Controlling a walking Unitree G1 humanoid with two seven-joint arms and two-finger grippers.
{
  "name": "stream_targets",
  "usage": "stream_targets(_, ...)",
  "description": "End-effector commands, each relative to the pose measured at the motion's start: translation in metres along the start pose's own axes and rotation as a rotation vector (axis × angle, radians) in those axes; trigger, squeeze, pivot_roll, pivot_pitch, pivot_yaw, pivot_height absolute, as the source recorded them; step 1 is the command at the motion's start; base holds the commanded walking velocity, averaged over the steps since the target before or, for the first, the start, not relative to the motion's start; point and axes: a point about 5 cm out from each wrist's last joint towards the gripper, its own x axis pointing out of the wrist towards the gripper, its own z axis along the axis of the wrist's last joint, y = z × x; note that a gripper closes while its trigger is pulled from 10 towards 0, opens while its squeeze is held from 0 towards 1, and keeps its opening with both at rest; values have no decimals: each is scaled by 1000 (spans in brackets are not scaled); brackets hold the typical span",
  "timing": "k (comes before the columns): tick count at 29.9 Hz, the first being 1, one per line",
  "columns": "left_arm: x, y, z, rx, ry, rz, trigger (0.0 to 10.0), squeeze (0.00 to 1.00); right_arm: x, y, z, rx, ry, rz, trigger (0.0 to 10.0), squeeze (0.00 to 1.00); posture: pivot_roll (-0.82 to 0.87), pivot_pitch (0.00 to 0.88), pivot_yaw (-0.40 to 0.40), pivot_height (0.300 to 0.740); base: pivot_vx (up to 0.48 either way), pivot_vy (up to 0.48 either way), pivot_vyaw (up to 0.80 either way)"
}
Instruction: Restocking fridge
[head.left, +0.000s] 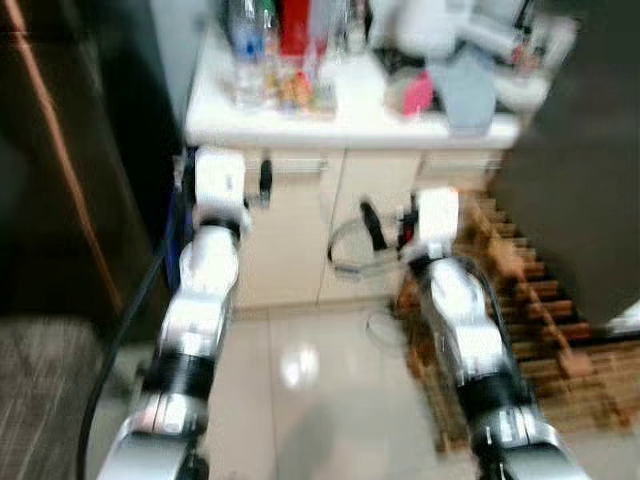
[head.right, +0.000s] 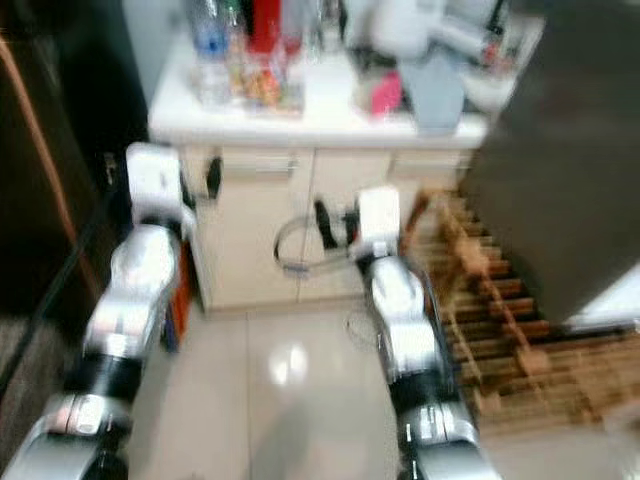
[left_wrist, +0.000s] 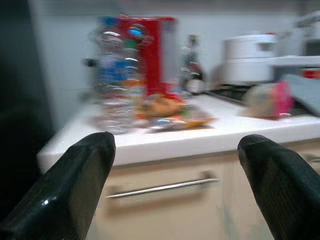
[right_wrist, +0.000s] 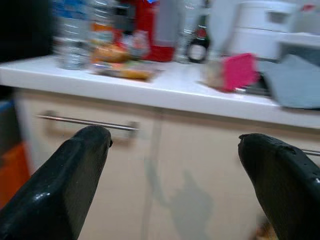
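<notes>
Jaws of both grippers stand wide apart, holding nothing. Left gripper (left_wrist: 175, 185) and right gripper (right_wrist: 175, 185) are raised toward a cream cabinet (head.left: 300, 230) at centre frame of the eye views, short of its front and touching nothing.

Surface: a white counter (head.left: 350, 125) runs across the upper centre. At its upper left stands a clear water bottle (left_wrist: 115, 85) with a blue label; the label text is too blurred to read. Just behind it is a red box (left_wrist: 150, 50). Beside the bottle lies a flat packet of orange food (left_wrist: 170, 110). Further along are a dark bottle (left_wrist: 192, 70), a pink item (right_wrist: 237, 70), a grey cloth (head.left: 462, 90) and a white cooker (left_wrist: 250, 57). A metal handle (left_wrist: 162, 187) crosses the cabinet drawer below the counter edge.

Room: a dark, tall surface (head.left: 60, 160) fills the left edge; whether it is the fridge cannot be told. A wooden rack (head.left: 530, 300) lies on the glossy pale floor (head.left: 300, 400) at lower right. A dark panel (head.right: 570, 170) occupies the upper right.

No brand or writing can be read; all views are motion-blurred
</notes>
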Motion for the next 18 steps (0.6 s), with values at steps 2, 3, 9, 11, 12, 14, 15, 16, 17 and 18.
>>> stream_targets(2,3,0,7,22,-37,-26,10000,0,4,1,7,-22,-19,-1,10000,0,22,0,-67,740,480,0,0)
stream_targets(3,3,0,7,22,-37,-26,10000,0,4,1,7,-22,-19,-1,10000,0,22,0,-67,740,480,0,0)
stream_targets(9,4,-2,9,33,-50,-48,10000,0,3,0,6,-11,-21,-14,10000,0,18,0,-62,740,480,0,-788)
stream_targets(11,4,-2,9,35,-50,-53,10000,0,3,0,6,-12,-23,-18,10000,0,17,0,-62,740,480,0,-784)
stream_targets(12,4,-2,9,35,-50,-53,10000,0,3,0,6,-12,-23,-18,10000,0,17,0,-62,740,480,0,-781)
stream_targets(14,5,-3,9,35,-51,-56,10000,0,2,-1,6,-12,-24,-20,10000,0,17,0,-63,740,480,0,-781)
stream_targets(15,5,-3,9,34,-52,-56,10000,0,2,-1,6,-11,-27,-23,10000,0,16,0,-63,740,480,0,-688)
stream_targets(16,6,-3,10,34,-54,-57,10000,0,2,-1,7,-6,-33,-26,10000,0,16,0,-63,740,480,0,-688)
stream_targets(17,6,-3,10,33,-56,-58,10000,0,2,-1,8,-1,-42,-26,10000,0,16,0,-64,740,480,0,0)
stream_targets(18,6,-3,10,32,-58,-58,10000,0,2,-1,8,4,-45,-30,10000,0,16,0,-64,740,480,0,0)
